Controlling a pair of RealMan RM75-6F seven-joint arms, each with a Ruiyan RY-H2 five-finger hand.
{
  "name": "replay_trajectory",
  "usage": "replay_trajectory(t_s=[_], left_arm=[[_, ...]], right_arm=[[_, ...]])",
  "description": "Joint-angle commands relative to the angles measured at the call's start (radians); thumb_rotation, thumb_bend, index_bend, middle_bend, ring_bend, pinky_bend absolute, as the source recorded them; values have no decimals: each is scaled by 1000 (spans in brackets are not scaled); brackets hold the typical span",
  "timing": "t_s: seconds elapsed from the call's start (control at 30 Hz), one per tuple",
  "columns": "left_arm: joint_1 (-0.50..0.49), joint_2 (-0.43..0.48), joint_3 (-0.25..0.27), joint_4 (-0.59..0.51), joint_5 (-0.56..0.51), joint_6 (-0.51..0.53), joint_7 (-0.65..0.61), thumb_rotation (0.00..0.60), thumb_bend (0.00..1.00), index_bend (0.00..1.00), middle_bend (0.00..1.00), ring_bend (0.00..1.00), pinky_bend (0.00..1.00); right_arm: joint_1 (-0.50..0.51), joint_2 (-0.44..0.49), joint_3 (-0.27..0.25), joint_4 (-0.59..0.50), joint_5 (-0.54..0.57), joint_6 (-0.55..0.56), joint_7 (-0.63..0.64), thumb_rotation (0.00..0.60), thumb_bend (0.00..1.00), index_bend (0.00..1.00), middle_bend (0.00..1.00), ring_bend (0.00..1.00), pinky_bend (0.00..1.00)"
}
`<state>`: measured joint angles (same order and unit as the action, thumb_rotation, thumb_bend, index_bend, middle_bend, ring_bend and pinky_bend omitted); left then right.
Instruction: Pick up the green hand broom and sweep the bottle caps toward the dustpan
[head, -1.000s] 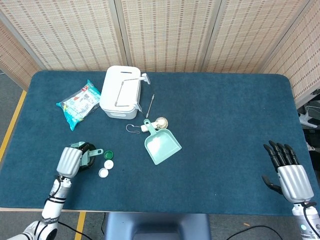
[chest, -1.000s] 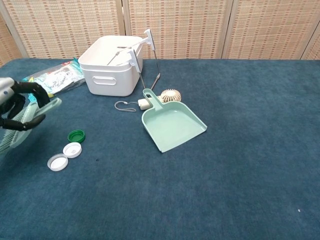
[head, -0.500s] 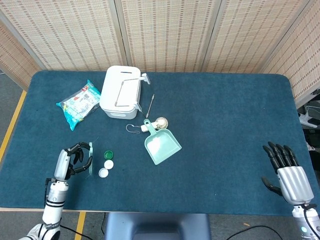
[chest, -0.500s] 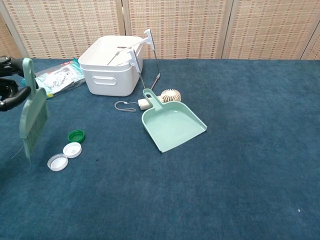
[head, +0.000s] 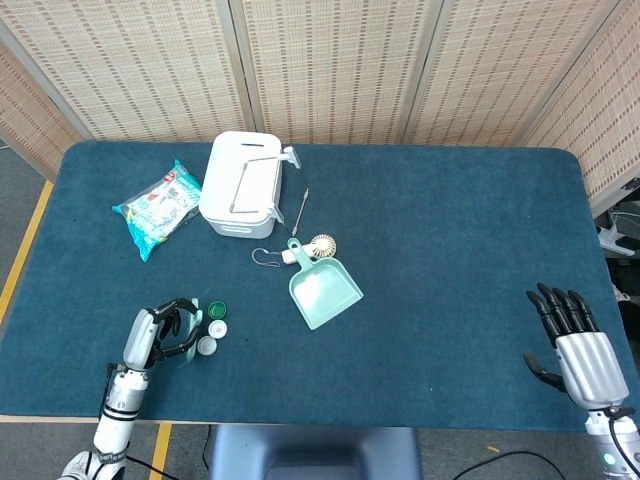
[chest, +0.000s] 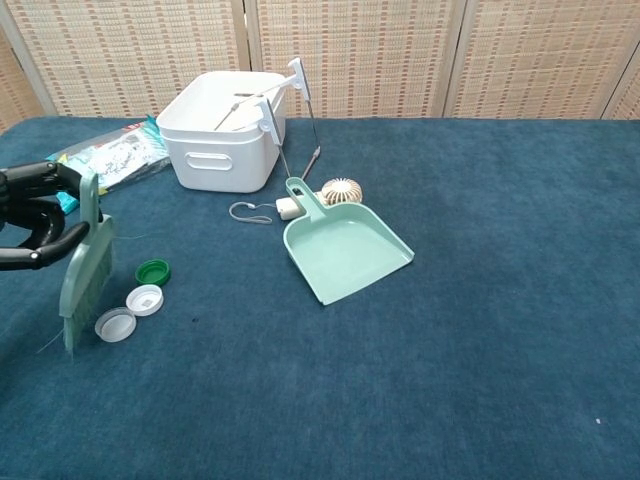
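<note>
**Broom poised beside the caps, dustpan waiting to the right**

The left robot hand (chest: 35, 225) is clamped around the handle of the green hand broom (chest: 85, 270), which hangs nearly upright, handle up and bristles down, at the near left of the blue surface (chest: 480, 330). Three bottle caps lie just to its right: a green cap (chest: 153, 271), a white cap (chest: 145, 299) and a second white cap (chest: 115, 324), the last just beside the bristles. The green dustpan (chest: 345, 250) sits well apart to the right and slightly farther back, its handle pointing away toward the white bin (chest: 222, 130); any stroke would likely need to run rightward and a little away. The right robot hand (head: 578, 345) rests at the near right edge, fingers apart and holding nothing, far from the caps. The left is plainly the nearer hand.
</note>
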<state>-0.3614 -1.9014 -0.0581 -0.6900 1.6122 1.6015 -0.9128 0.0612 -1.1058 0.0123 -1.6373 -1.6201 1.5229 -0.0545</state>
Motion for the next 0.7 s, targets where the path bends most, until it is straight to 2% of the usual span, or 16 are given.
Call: replay_trajectory(t_s=[0.03, 0.23, 0.7], left_arm=[[-4, -11, 2, 11, -3, -10, -10, 600, 723, 757, 881, 739, 914], [-16, -31, 12, 21, 3, -21, -26, 600, 723, 757, 881, 740, 914], [-115, -95, 22, -46, 49, -64, 0, 600, 722, 757, 881, 739, 913]], right_arm=[[0, 0, 0, 0, -1, 1, 1, 600, 203, 0, 0, 0, 0], [0, -1, 1, 1, 1, -1, 2, 600, 204, 0, 0, 0, 0], [-2, 3, 3, 0, 2, 5, 12, 600, 203, 0, 0, 0, 0]])
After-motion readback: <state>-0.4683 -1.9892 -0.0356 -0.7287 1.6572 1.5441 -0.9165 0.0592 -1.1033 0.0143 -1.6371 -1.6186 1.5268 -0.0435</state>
